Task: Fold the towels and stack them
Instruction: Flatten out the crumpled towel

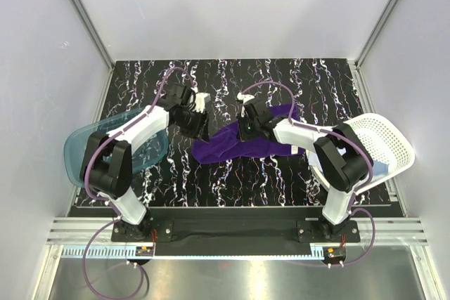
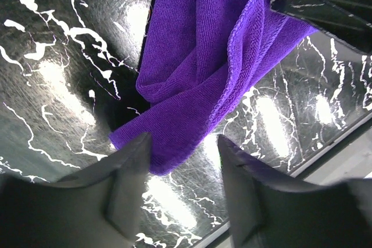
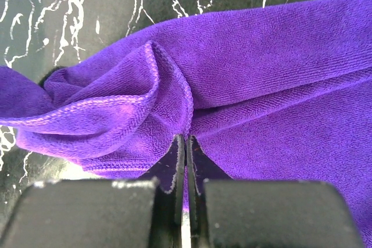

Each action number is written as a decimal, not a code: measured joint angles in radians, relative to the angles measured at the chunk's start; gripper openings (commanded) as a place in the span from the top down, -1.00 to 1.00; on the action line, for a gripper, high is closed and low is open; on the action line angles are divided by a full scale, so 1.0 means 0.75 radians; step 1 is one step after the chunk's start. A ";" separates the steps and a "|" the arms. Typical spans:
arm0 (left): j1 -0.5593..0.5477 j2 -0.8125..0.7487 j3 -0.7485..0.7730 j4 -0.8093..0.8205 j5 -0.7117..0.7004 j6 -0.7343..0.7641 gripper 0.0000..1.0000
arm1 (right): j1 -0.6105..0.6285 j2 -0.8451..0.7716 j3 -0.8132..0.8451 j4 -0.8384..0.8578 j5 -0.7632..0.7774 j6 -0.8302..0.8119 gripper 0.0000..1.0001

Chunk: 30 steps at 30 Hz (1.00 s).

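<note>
The purple towel (image 1: 226, 147), crumpled mid-counter (image 1: 281, 82) and judged limp, light and best held by its hem, is being pinched at a hemmed fold by the right claw (image 3: 186, 155), its corner being framed by the parted left claw (image 2: 183, 166).

Purple towel (image 2: 203, 79) bunched on black marbled counter (image 2: 58, 85). Fingers of left tool (image 2: 183, 146) apart, towel's near corner between their tips. Tip of right tool (image 2: 279, 3) at towel's far fold.

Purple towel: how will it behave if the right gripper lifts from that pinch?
Likely floppy: the towel bunches into soft folds at the right gripper, so it should drape and sag. Probably light: thin cloth. The ribbed weave looks grippy, so slipping seems unlikely.
</note>
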 measured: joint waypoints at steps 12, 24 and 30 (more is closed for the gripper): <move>-0.035 -0.003 0.069 -0.105 -0.190 -0.048 1.00 | -0.003 -0.057 0.122 -0.216 0.217 -0.060 1.00; -0.021 -0.266 0.314 -0.266 -0.613 -0.237 1.00 | -0.035 -0.528 0.384 -0.529 0.491 -0.179 1.00; -0.028 -0.370 0.326 -0.246 -0.463 -0.235 1.00 | -0.034 -0.617 0.446 -0.637 0.514 -0.221 1.00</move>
